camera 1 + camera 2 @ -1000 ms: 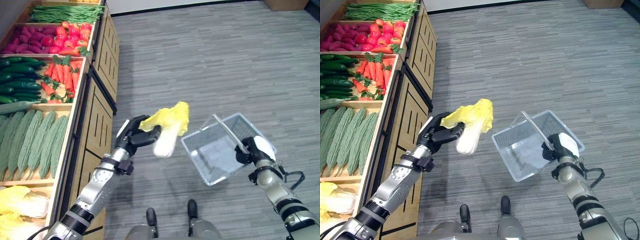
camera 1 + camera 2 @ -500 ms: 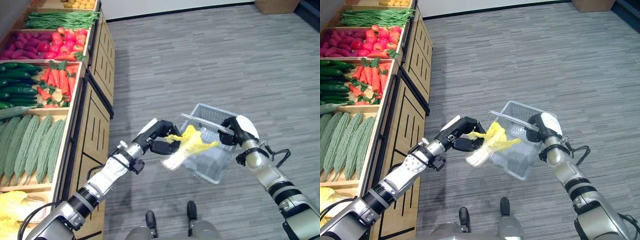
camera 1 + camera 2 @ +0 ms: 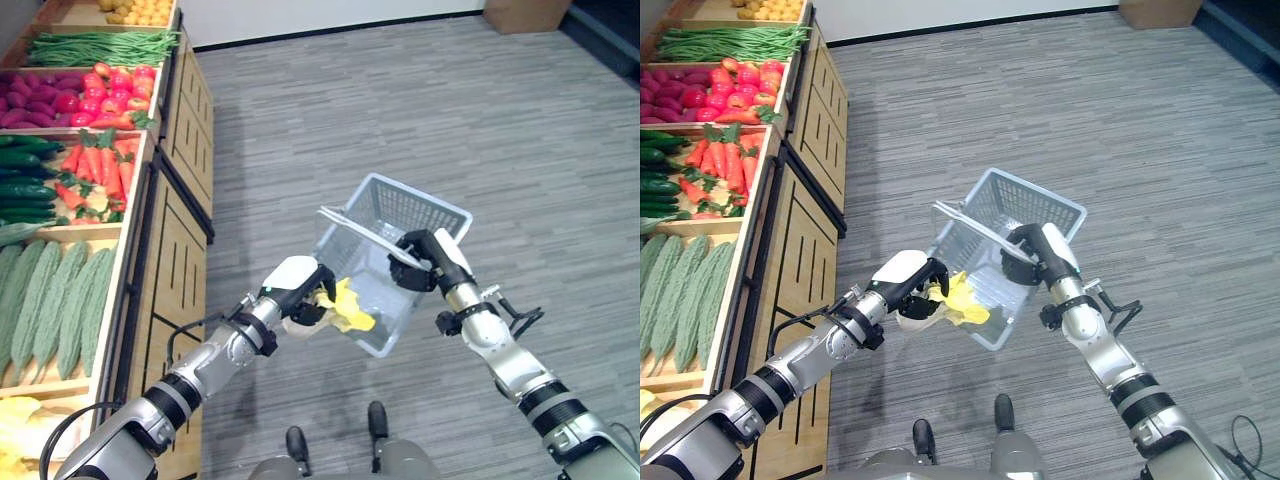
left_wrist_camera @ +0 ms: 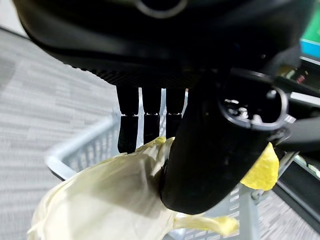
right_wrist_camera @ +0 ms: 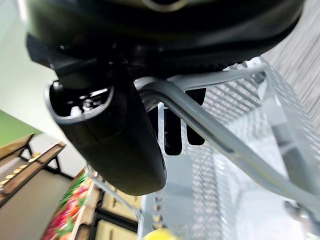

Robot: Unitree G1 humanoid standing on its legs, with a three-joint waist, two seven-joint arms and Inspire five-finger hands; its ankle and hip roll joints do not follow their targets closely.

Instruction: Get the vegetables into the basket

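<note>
Gripping the yellow cabbage (image 3: 345,308), your left hand (image 3: 296,287) curls round it at the tilted basket's (image 3: 432,216) open mouth; your right hand (image 3: 432,262) is clenched round the basket's handle (image 3: 368,234).

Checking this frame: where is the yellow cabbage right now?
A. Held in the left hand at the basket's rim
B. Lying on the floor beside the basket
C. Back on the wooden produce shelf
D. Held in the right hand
A: the left hand is curled round the cabbage at the rim of the grey basket, whose handle the right hand holds.
</note>
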